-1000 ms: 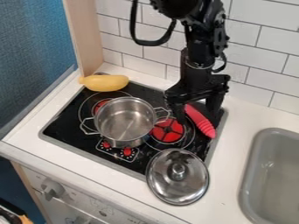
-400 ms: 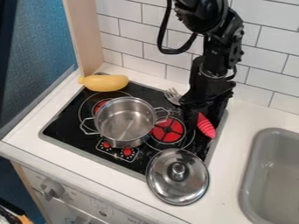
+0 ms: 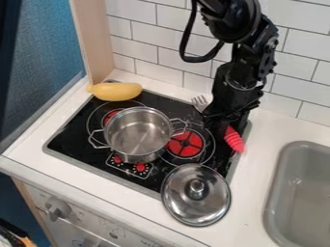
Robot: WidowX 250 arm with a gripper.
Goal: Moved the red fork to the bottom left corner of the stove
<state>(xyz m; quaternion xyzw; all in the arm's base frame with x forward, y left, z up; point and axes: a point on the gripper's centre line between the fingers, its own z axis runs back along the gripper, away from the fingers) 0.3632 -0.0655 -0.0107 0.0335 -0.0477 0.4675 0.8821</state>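
Note:
The black gripper [image 3: 226,126] is over the right back part of the stove [image 3: 77,140], shut on the middle of the red fork. Below and to the right of the gripper, the ribbed red handle of the fork [image 3: 234,140] sticks out at the stove's right edge. Its silver tines point to the upper left, toward the wall. The gripper hides the fork's middle part.
A steel pot [image 3: 138,135] stands left of the gripper, beside a red burner [image 3: 185,144]. A steel lid [image 3: 196,195] lies over the stove's front right edge. A yellow toy [image 3: 116,91] is at the back left, a grey sink [image 3: 299,193] at the right.
The gripper has narrowed around the fork and turned, and the fork has shifted slightly to the right with it. The tines, hidden at first, have come into sight.

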